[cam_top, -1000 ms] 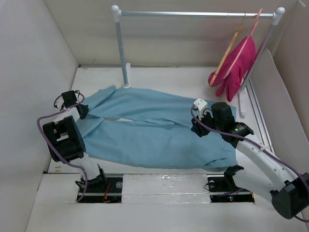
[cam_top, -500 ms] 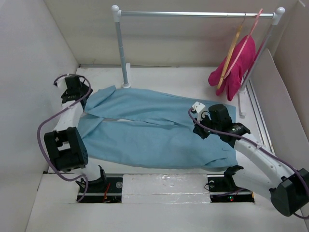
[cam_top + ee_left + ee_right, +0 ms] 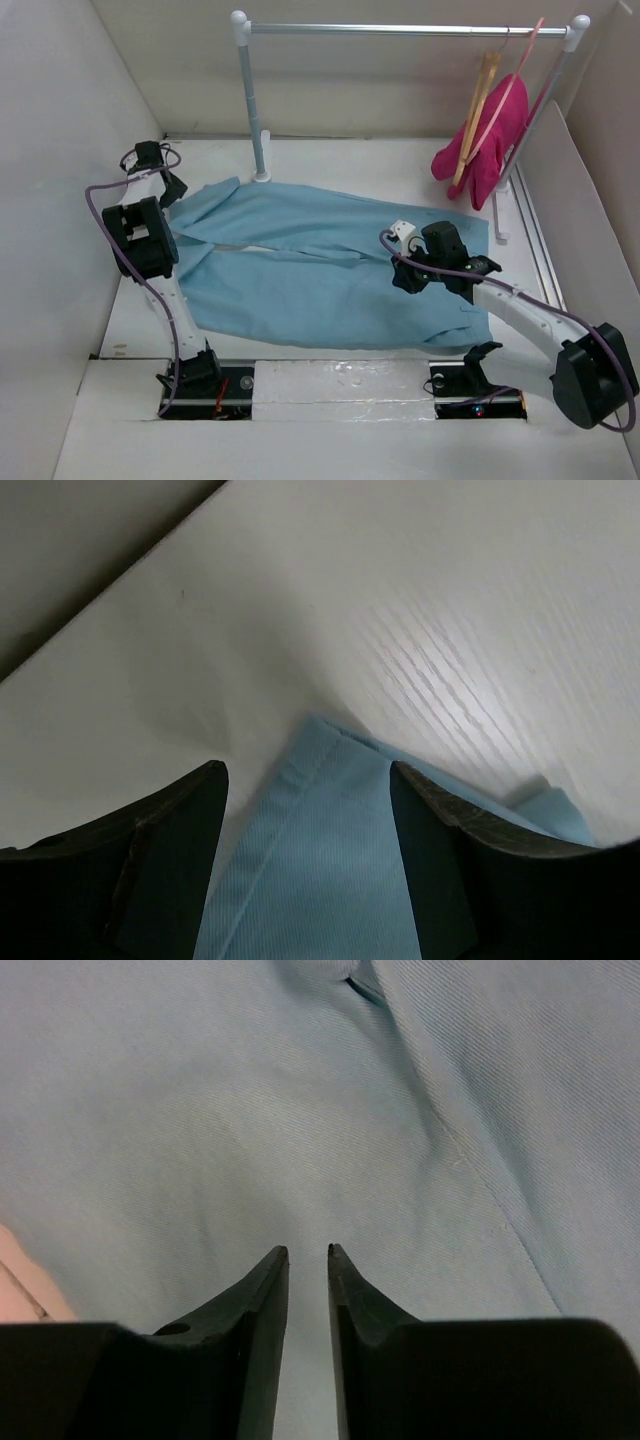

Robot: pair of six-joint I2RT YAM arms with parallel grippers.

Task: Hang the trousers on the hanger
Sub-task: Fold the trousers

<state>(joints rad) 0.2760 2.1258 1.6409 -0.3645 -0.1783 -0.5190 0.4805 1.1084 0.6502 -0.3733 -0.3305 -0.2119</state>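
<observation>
The light blue trousers (image 3: 320, 260) lie flat on the table, legs to the left and waist to the right. My left gripper (image 3: 170, 190) is at the far leg's end. In the left wrist view it (image 3: 305, 770) stands open, with the hem corner (image 3: 320, 780) lying between the fingers, not pinched. My right gripper (image 3: 408, 278) hovers low over the cloth near the waist. Its jaws (image 3: 308, 1250) stand a narrow gap apart with nothing between them. The tan wooden hanger (image 3: 480, 105) hangs on the rail at the far right, away from both grippers.
A metal rail (image 3: 400, 30) on white posts spans the back; its left post (image 3: 252, 110) stands just behind the trousers. A pink hanger with a magenta garment (image 3: 498, 135) hangs beside the wooden one. White walls close in on both sides.
My left arm moved further back at the far leg end, and its jaws went from shut to open. My right gripper slid a little left over the cloth.
</observation>
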